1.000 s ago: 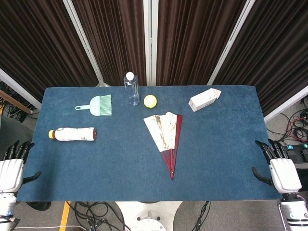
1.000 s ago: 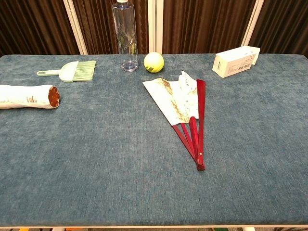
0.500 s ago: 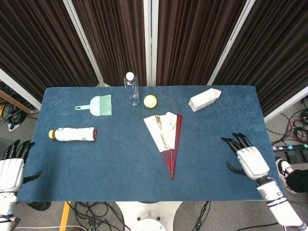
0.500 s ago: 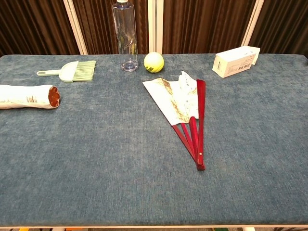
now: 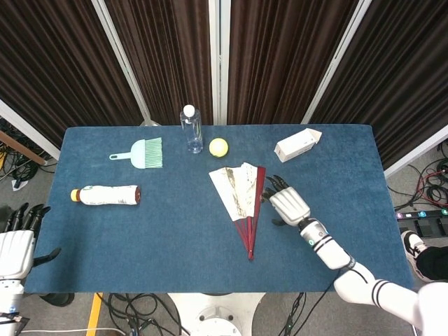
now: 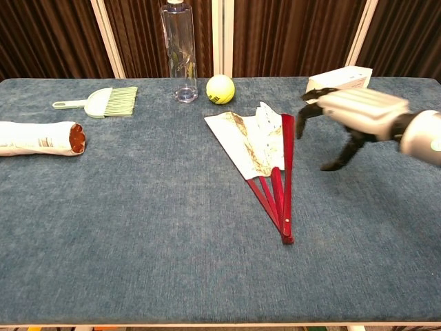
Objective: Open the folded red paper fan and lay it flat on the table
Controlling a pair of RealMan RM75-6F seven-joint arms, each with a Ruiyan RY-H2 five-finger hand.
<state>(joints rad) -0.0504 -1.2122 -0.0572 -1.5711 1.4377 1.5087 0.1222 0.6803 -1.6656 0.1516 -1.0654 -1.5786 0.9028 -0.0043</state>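
The red paper fan (image 5: 241, 199) lay partly spread near the middle of the blue, carpet-like tabletop (image 5: 175, 238), its thin lacquered red ribs meeting at a pivot toward the near edge and its cream paper leaf, marked with brownish painting, crumpled at the top. The right robot hand (image 5: 285, 202), white-shelled with black fingers (image 6: 308, 110), hovered just beside the fan's right rib, fingers apart and holding nothing. The left robot hand (image 5: 17, 246) stayed off the tabletop's left edge, fingers apart and empty. Behind the fan stood a clear plastic bottle (image 5: 191, 129) with a white cap and a fuzzy yellow-green ball (image 5: 218, 146). A white rectangular carton (image 5: 297, 145) lay to the right; its print was too small to read. A pale green brush (image 5: 141, 153) and a white tube-shaped bottle (image 5: 106, 195) with an orange cap lay to the left, its label illegible.
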